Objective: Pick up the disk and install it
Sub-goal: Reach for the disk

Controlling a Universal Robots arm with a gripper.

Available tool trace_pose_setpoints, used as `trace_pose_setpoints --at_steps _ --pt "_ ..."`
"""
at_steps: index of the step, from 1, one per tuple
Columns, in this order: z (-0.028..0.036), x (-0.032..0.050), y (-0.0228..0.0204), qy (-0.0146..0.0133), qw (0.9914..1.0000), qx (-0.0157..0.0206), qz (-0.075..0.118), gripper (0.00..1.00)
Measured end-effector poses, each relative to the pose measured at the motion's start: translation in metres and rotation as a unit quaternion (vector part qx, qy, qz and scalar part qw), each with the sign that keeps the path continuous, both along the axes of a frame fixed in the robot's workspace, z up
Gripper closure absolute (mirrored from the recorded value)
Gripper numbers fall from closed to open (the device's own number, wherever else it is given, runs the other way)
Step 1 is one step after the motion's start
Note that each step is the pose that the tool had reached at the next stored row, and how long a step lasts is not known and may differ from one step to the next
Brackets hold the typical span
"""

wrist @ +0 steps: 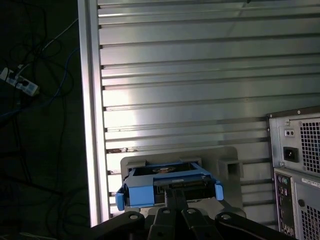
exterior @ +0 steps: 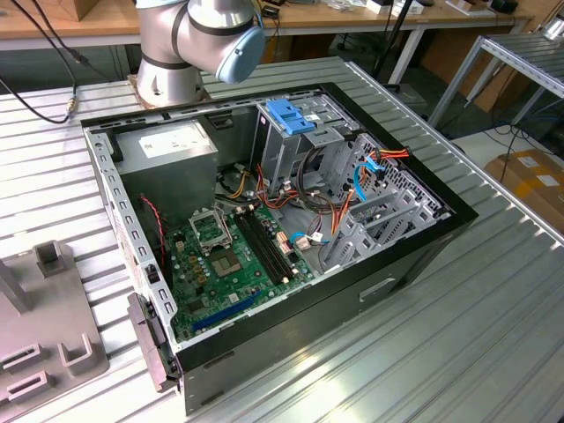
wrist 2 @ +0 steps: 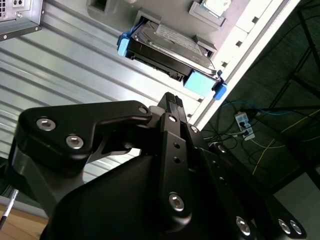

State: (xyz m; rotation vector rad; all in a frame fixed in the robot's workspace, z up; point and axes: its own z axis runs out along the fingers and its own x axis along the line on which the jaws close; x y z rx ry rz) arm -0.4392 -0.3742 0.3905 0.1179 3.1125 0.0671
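Note:
The disk [wrist 2: 167, 50] is a flat black drive with blue plastic brackets at both ends. It rests in a grey holder [wrist 2: 200, 15] on the ribbed metal table. In the first wrist view the disk [wrist: 167, 182] lies just past my black gripper [wrist: 175, 192], blue bracket facing me. My gripper [wrist 2: 170, 97] hangs close in front of the disk's long edge, apart from it. Its jaws stand together with nothing between them. The open computer case [exterior: 264, 220] lies on its side with its metal drive cage [exterior: 295, 132] at the far end.
The rear panel of the case [wrist: 295, 175] stands beside the holder. The table's edge [wrist: 89, 125] runs close by the holder, with cables and a power strip [wrist: 20, 82] on the floor beyond. A grey fixture [exterior: 44, 326] sits at the exterior view's left. The arm's base [exterior: 176, 53] stands behind the case.

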Motion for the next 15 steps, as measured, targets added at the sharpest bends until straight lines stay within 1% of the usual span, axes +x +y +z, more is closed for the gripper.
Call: trace_pose_setpoints --at_steps 2,6,12,13,14,15 --pt "-0.0001 -0.0008 0.0 0.0 1.0 0.0 0.0 0.89" --pt "-0.0003 -0.0066 0.0 0.0 1.0 0.0 0.0 0.89" --pt "-0.0003 -0.0068 0.0 0.0002 1.0 0.0 0.0 0.89" --pt "-0.0003 -0.0068 0.0001 0.002 1.0 0.0001 0.0 0.89" --pt "-0.0003 -0.0067 0.0 0.007 0.99998 0.0 0.0 0.89" --pt "-0.0005 -0.0067 0.0 0.0132 0.99991 0.0 0.0 0.89"
